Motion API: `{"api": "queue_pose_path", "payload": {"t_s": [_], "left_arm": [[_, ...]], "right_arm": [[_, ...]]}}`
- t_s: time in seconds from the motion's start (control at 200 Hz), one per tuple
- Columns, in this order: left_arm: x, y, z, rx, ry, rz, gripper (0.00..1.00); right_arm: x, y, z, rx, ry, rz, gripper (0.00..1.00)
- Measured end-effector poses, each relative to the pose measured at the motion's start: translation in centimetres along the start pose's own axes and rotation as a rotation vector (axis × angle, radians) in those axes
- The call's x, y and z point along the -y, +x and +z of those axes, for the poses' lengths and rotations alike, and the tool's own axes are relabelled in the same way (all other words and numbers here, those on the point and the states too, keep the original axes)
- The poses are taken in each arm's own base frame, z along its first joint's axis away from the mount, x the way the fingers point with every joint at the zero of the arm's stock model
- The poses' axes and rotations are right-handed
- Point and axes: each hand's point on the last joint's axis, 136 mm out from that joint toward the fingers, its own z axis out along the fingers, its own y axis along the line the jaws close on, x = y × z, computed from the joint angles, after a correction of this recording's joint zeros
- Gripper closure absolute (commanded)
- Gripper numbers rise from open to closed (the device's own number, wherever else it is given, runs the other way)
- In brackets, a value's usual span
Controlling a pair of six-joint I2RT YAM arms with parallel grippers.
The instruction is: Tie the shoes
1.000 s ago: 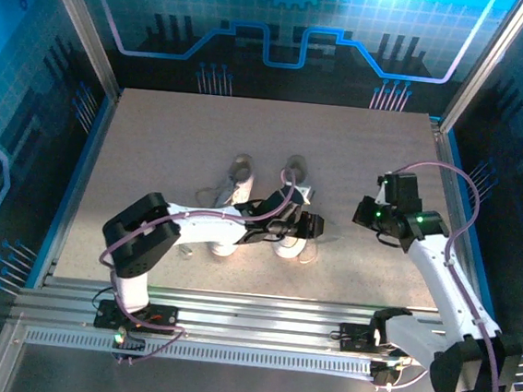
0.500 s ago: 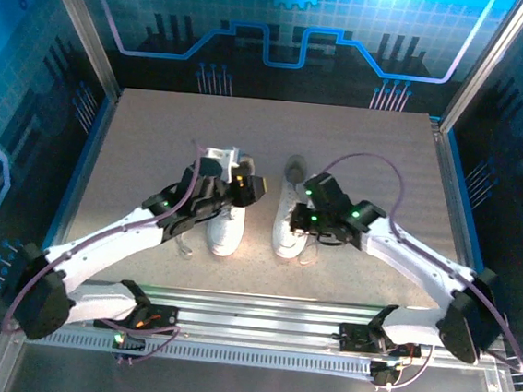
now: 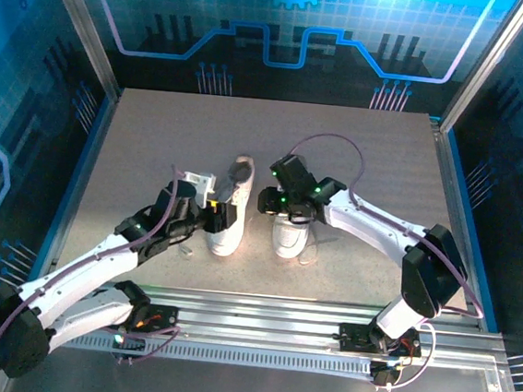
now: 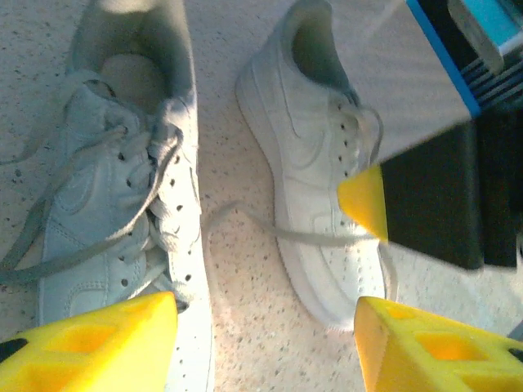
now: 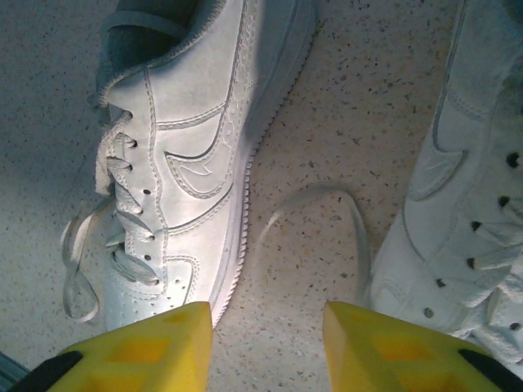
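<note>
From above we see the white low-top lace-up sneakers (image 3: 225, 239) side by side on the speckled beige table (image 3: 157, 130). Our wrist cameras add a loose white lace (image 5: 320, 194) between them, with the left gripper (image 4: 265, 318) and right gripper (image 5: 268, 322) partly open and empty.

**Top view:** The right gripper (image 3: 270, 204) and its wrist cover the heel half of the right shoe (image 3: 288, 242). The left gripper (image 3: 224, 217) masks part of the left shoe (image 3: 238, 186) on the side facing the table's left edge. The laces (image 3: 185, 250) are too thin here to trace.

**Left wrist view:** The left shoe's toe is masked by a yellow finger (image 4: 98, 343) and cut off at the bottom edge. The right gripper's black body hides the right shoe's lace side.

**Right wrist view:** The right shoe is cut off at the right edge. The left shoe's toe tip sits behind a finger, and its heel opening is cut off at the top.
</note>
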Motion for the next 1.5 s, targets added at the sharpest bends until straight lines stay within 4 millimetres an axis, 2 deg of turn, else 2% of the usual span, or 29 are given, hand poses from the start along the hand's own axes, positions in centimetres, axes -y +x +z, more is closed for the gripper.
{"api": "queue_pose_path", "payload": {"t_s": [0.145,0.315,0.405,0.48,0.625,0.76,0.87,1.101,1.361,1.416,1.446,1.466,1.501], "left_arm": [[0.2,1.0,-0.4,-0.023,0.029,0.149,0.49],[-0.6,2.3,0.6,-0.083,0.003,0.14,0.51],[-1.7,3.1,0.7,-0.117,-0.052,0.086,0.49],[-2.5,2.8,0.2,-0.098,-0.079,0.024,0.48],[-4.4,1.2,-1.6,-0.011,-0.095,-0.151,0.46],[-5.6,0.8,-2.3,0.007,-0.082,-0.285,0.46],[-6.0,0.9,-2.5,-0.005,-0.069,-0.344,0.46],[-6.9,0.9,-3.0,-0.016,-0.06,-0.418,0.45],[-8.4,1.3,-3.6,-0.026,-0.088,-0.464,0.45],[-8.7,1.4,-3.7,-0.026,-0.093,-0.471,0.45],[-8.8,1.4,-3.7,-0.026,-0.096,-0.474,0.45],[-8.9,1.4,-3.8,-0.027,-0.098,-0.477,0.45],[-9.0,1.5,-3.8,-0.03,-0.101,-0.481,0.45]], "right_arm": [[1.0,-0.6,-0.9,0.0,0.0,-0.037,0.62],[1.0,-0.3,-2.4,-0.01,0.0,-0.173,0.67],[0.3,0.4,-2.5,-0.03,0.009,-0.333,0.65],[-1.2,1.3,-2.2,-0.033,0.003,-0.538,0.61],[-3.0,3.7,0.2,-0.07,-0.016,-0.946,0.6],[-2.2,4.7,3.1,-0.106,-0.027,-1.238,0.61],[-1.8,5.3,5.1,-0.139,-0.058,-1.391,0.59],[-1.0,3.7,9.3,-0.215,-0.098,-1.506,0.51],[0.6,3.5,12.1,-0.293,-0.115,-1.553,0.46],[0.5,3.5,12.1,-0.307,-0.126,-1.563,0.49],[0.5,3.5,12.1,-0.315,-0.128,-1.568,0.54],[0.5,3.5,12.2,-0.319,-0.13,-1.574,0.59],[0.5,3.6,12.2,-0.332,-0.137,-1.577,0.74]]}}
